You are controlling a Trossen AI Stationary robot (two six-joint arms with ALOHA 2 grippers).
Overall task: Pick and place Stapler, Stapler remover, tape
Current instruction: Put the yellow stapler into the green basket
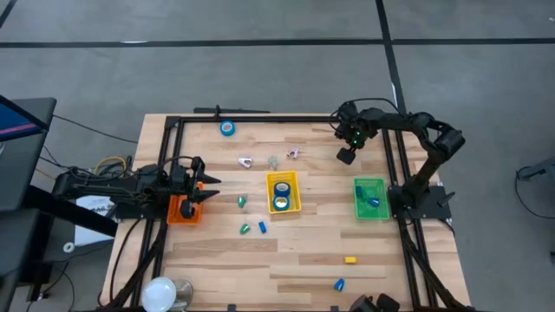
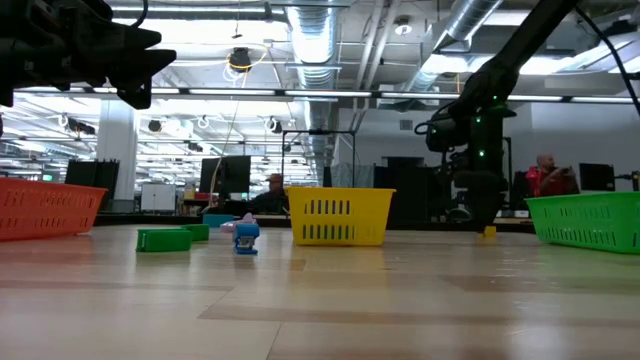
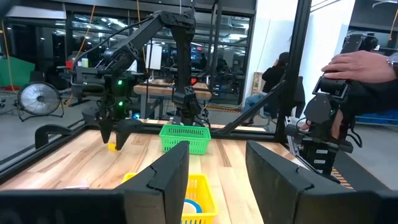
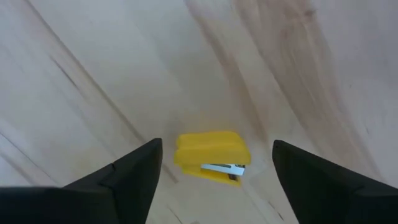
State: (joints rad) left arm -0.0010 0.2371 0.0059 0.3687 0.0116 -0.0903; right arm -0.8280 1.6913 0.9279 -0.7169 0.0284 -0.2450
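Observation:
A small yellow stapler (image 4: 211,152) lies flat on the wood table at the far right, and my right gripper (image 4: 217,144) points down over it. The gripper is open, with one finger on either side of the stapler and clear of it. In the high view this gripper (image 1: 345,156) hides the stapler. A roll of blue tape (image 1: 227,128) lies at the far edge, and more rolls sit in the yellow basket (image 1: 283,178). Pale staple removers (image 1: 245,161) (image 1: 293,154) lie behind that basket. My left gripper (image 1: 204,192) waits open above the orange basket (image 1: 178,212).
A green basket (image 1: 370,186) holding a blue piece stands just nearer than my right gripper. Small green and blue pieces (image 1: 245,229) lie mid-table, and a yellow one (image 1: 350,259) and a blue one (image 1: 339,283) lie near the front. A person's hand (image 3: 360,62) shows beyond the table.

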